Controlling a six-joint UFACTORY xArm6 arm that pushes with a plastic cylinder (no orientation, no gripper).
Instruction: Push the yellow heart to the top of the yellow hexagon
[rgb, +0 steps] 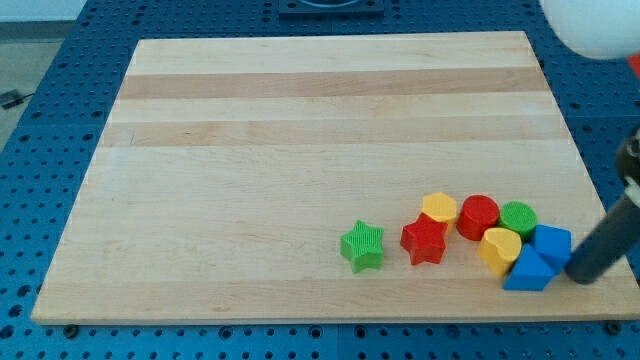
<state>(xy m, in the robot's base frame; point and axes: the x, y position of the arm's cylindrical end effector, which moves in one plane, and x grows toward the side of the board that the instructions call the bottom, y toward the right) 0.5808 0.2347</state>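
Observation:
The yellow heart (501, 248) lies near the board's bottom right, below the red cylinder (478, 216) and the green cylinder (518, 217). The yellow hexagon (439, 208) sits to the heart's upper left, touching the red star (424, 240). My tip (582, 276) is at the view's far right, just right of the blue triangle (528, 271) and the blue cube (551, 243), which sit against the heart's right side. The rod runs up to the right out of the frame.
A green star (362, 246) lies alone to the left of the red star. The wooden board (300, 150) rests on a blue perforated table. The blocks cluster close to the board's bottom right edge.

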